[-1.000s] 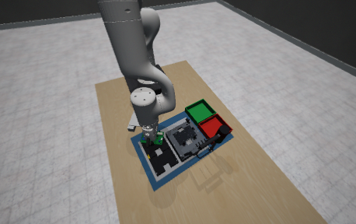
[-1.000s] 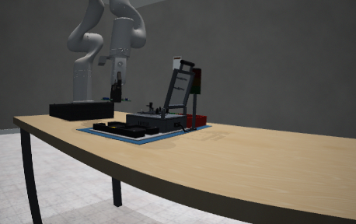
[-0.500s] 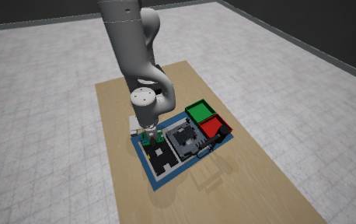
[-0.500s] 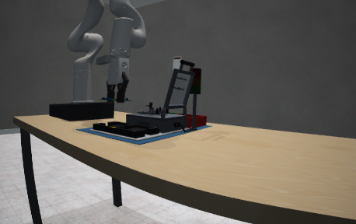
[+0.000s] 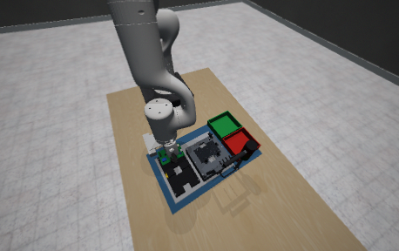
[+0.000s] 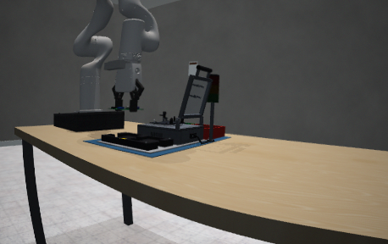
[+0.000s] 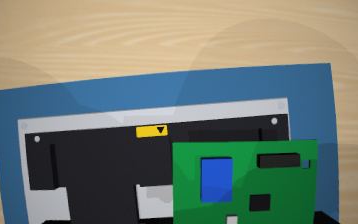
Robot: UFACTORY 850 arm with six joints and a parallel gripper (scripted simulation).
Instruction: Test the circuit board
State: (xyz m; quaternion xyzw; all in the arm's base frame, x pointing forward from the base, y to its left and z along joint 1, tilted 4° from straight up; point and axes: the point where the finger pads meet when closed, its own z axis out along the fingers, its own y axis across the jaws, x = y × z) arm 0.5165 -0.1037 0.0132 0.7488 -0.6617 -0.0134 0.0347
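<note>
My gripper is shut on the green circuit board and holds it flat in the air above the far end of the black tray. The board shows component side up in the wrist view, with a blue chip, black chips, and a white part at the lower edge. It also shows under the wrist in the top view. The tester stands right of the tray with its lid raised. The signal light looks dark. My fingers are out of the wrist view.
The green bin and the red bin stand side by side beyond the tester. The tray and the tester sit on a blue mat. A long black box lies at the arm's base. The tray carries a yellow arrow label.
</note>
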